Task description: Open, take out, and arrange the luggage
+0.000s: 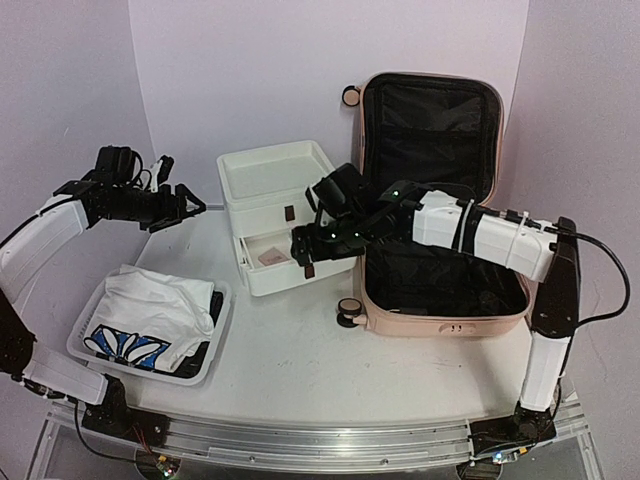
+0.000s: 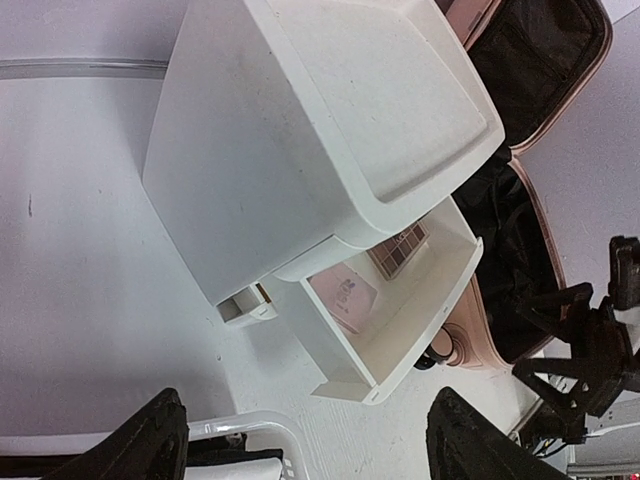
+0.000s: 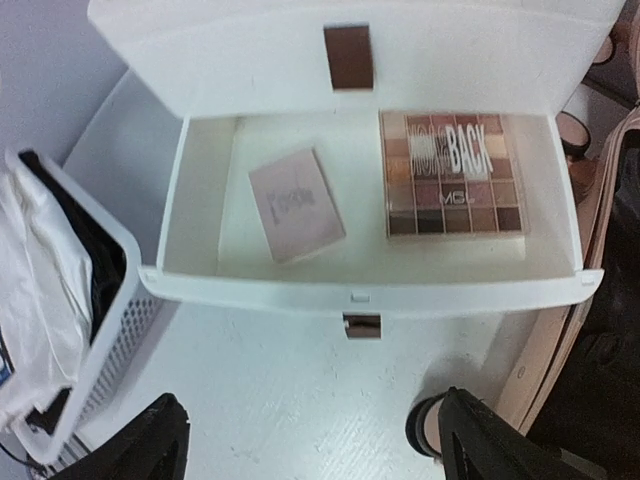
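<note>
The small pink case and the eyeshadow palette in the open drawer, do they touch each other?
Apart. The right wrist view shows bare floor of the drawer between the small pink case and the eyeshadow palette.

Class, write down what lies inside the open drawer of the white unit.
In the drawer: a flat pink case and an eyeshadow palette, lying apart. The drawer's rear, under the unit, is hidden.

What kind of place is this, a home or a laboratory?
Probably a robot test bench, not a home: a plain white table walled by bare pale panels, a metal rail at the near edge carrying two arms, and staged props such as the open pale pink hard-shell suitcase.
</note>
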